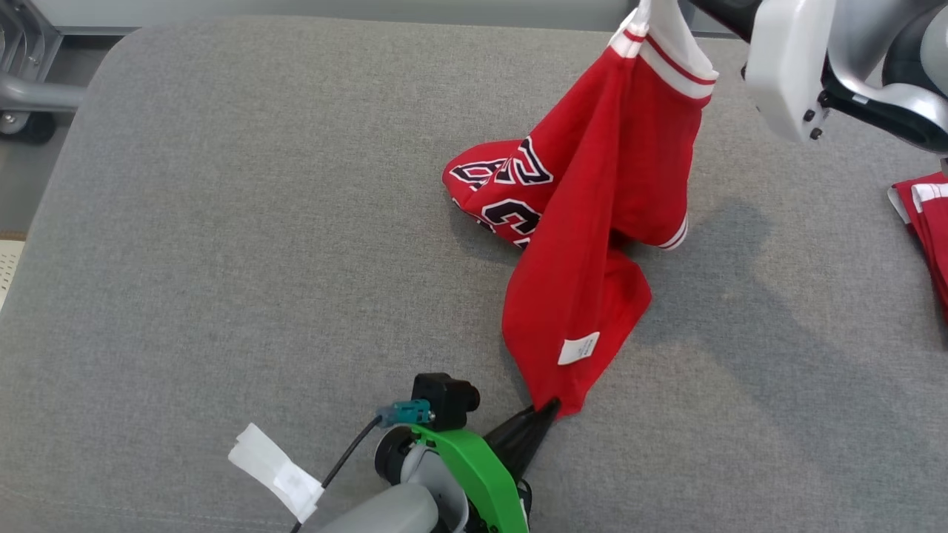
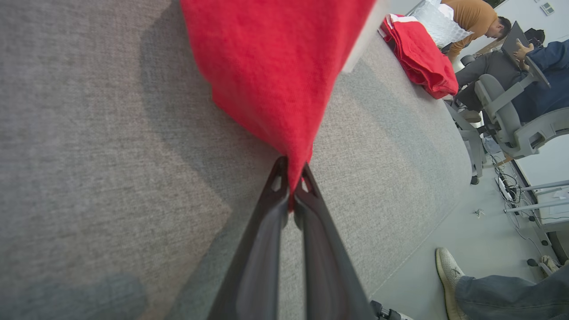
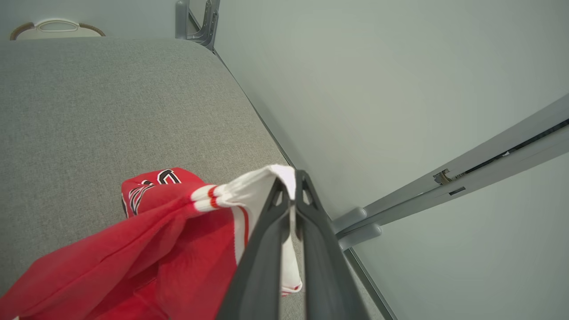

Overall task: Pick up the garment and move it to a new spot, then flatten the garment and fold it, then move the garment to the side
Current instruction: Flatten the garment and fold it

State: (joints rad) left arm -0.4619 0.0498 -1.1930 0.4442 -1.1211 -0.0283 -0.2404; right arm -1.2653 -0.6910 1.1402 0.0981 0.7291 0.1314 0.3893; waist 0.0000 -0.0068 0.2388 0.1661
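1. My left claw (image 1: 549,409) pinches just the corner tip of the garment (image 1: 600,207). Thin bite, so a hard pull could slip it.
2. Right claw (image 3: 291,180) clamps the white trim, held high. The rest sags on the grey table (image 1: 222,244).
3. The middle is twisted and may flatten creased.

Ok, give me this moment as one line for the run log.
left hand: shut on jersey corner | right hand: shut on white trim | jersey: strung between hands, bulk resting on table
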